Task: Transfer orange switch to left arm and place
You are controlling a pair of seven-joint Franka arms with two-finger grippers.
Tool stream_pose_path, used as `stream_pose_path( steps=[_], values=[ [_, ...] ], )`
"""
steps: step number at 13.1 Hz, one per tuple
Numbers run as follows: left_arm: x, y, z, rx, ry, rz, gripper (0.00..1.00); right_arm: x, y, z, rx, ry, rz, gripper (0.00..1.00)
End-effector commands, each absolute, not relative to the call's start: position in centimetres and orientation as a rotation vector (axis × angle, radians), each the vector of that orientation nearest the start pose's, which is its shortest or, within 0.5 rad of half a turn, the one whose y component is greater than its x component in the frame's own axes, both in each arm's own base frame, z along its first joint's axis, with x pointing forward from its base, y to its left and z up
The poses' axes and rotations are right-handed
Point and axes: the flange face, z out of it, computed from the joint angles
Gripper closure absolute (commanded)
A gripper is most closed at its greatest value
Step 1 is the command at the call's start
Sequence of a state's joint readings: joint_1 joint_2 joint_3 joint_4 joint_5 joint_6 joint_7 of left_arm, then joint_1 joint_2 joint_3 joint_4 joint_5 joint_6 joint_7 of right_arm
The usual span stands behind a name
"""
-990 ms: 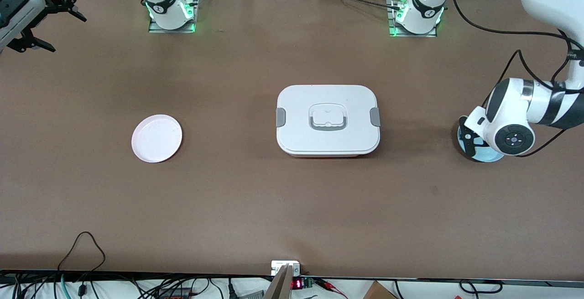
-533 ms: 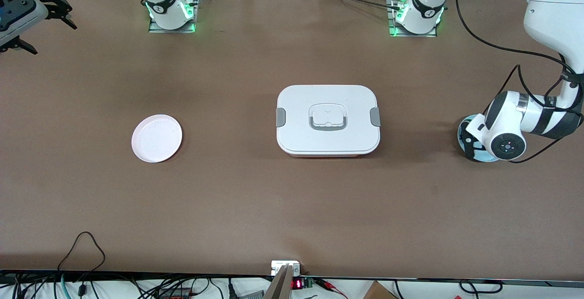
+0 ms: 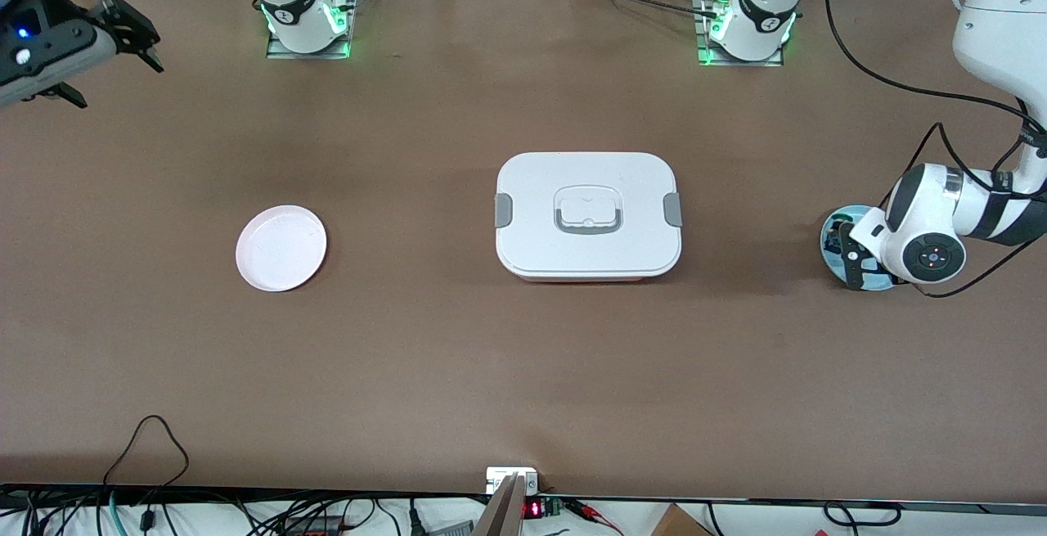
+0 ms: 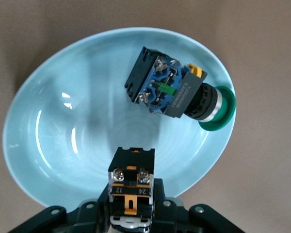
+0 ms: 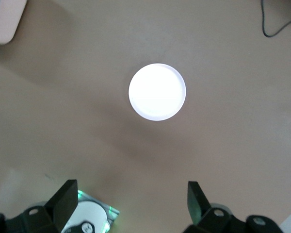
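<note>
we find the left gripper [image 4: 132, 213] low over the blue plate [image 3: 836, 221] at the left arm's end of the table, its fingers clenched on the orange switch [image 4: 132, 182], which stands just above the plate's inner surface in the left wrist view. a green switch [image 4: 177, 92] lies on its side in the same plate, near the orange one but apart from it, its round green cap hanging over the rim. the box [image 3: 587, 214] sits closed at the middle of the table, well apart from both plates. the pink plate [image 3: 281, 247] lies toward the right arm's end. the right gripper [image 5: 131, 196] waits high above that end with its fingers spread wide, nothing between them.
</note>
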State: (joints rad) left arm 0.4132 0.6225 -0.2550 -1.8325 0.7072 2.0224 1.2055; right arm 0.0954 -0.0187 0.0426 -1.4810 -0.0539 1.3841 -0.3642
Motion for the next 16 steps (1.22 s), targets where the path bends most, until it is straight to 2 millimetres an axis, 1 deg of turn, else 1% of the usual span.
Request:
stream_pose_path(
  steps=[1, 2, 3, 4, 6, 7, 8, 9, 11, 12, 13, 14, 15, 16],
  values=[
    [59.0, 13.8, 17.4, -2.143, 2.013, 0.820, 0.76, 53.1, 7.2, 64.2, -3.163, -0.477, 0.062, 0.00],
    [59.1, 13.8, 17.5, -2.143, 2.012, 0.819, 0.76, 53.5, 7.3, 63.9, -3.179, -0.355, 0.017, 0.00],
    [59.1, 13.9, 17.4, -2.144, 2.011, 0.817, 0.76, 54.0, 7.4, 63.5, -3.184, -0.295, -0.009, 0.00],
    [59.2, 14.1, 17.5, -2.144, 2.011, 0.793, 0.76, 54.6, 7.0, 62.6, -3.184, -0.265, -0.017, 0.00],
    [58.9, 14.7, 16.7, -2.162, 2.009, 0.798, 0.76, 55.6, 6.5, 61.3, -3.186, -0.253, -0.014, 0.00],
    [58.8, 14.6, 16.5, -2.161, 2.013, 0.799, 0.74, 56.1, 6.6, 61.1, -3.186, -0.254, -0.034, 0.00],
    [58.9, 14.6, 16.6, -2.160, 2.014, 0.798, 0.70, 56.6, 6.4, 60.7, -3.186, -0.245, -0.046, 0.00],
    [58.9, 14.5, 16.7, -2.158, 2.014, 0.797, 0.69, 57.1, 6.3, 60.3, -3.187, -0.244, -0.060, 0.00],
    [59.0, 14.7, 16.8, -2.160, 2.010, 0.796, 0.68, 57.4, 6.3, 60.2, -3.195, -0.249, -0.071, 0.00],
    [59.0, 14.7, 16.8, -2.160, 2.010, 0.796, 0.59, 57.4, 6.4, 60.3, -3.196, -0.252, -0.074, 0.00],
    [59.0, 14.8, 17.0, -2.162, 2.006, 0.805, 0.19, 57.8, 6.4, 59.1, -3.196, -0.250, -0.030, 0.00],
    [59.2, 14.5, 17.6, -2.129, 2.041, 0.809, 0.00, 58.1, 6.4, 58.4, -3.188, -0.243, -0.007, 0.00],
    [59.4, 14.3, 18.0, -2.108, 2.065, 0.817, 0.00, 58.2, 6.4, 58.2, -3.181, -0.244, -0.001, 0.00],
    [59.8, 14.1, 18.8, -2.114, 2.058, 0.819, 0.00, 58.1, 6.6, 58.2, -3.169, -0.254, 0.005, 0.00]
  ],
)
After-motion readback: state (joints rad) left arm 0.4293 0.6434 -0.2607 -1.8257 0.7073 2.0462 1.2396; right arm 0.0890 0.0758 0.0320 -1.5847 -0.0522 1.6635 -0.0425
